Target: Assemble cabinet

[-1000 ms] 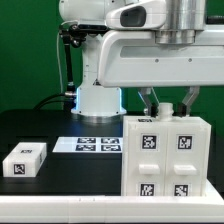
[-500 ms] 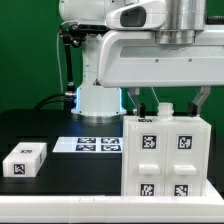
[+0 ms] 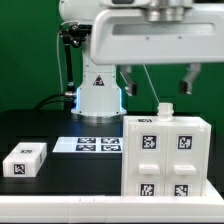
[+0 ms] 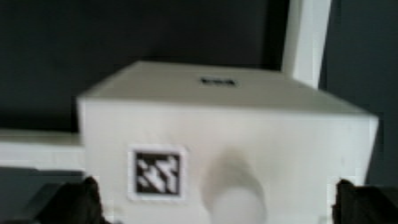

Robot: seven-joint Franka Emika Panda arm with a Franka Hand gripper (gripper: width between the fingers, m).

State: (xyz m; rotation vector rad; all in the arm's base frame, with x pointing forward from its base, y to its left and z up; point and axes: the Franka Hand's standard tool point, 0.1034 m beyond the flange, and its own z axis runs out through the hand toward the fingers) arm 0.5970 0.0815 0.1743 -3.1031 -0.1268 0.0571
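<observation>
The cabinet (image 3: pixel 165 158), a large white box with two tagged doors side by side, stands on the black table at the exterior view's right. A small white knob (image 3: pixel 165 110) sticks up from its top. My gripper (image 3: pixel 159 88) hangs open above the knob, fingers wide apart and touching nothing. In the wrist view a white tagged box (image 4: pixel 214 120) fills the picture, with my gripper (image 4: pixel 222 205) open and one dark finger (image 4: pixel 80 202) on each side of it. A loose small white tagged block (image 3: pixel 24 158) lies at the exterior view's left.
The marker board (image 3: pixel 100 144) lies flat between the robot base (image 3: pixel 98 100) and the cabinet. The table's front edge runs just below the cabinet and the loose block. In the wrist view a white bar (image 4: pixel 311 45) runs behind the box.
The gripper's fingers have spread apart and the gripper has risen off the cabinet's top, uncovering the small white knob. The cabinet and the loose block have not moved.
</observation>
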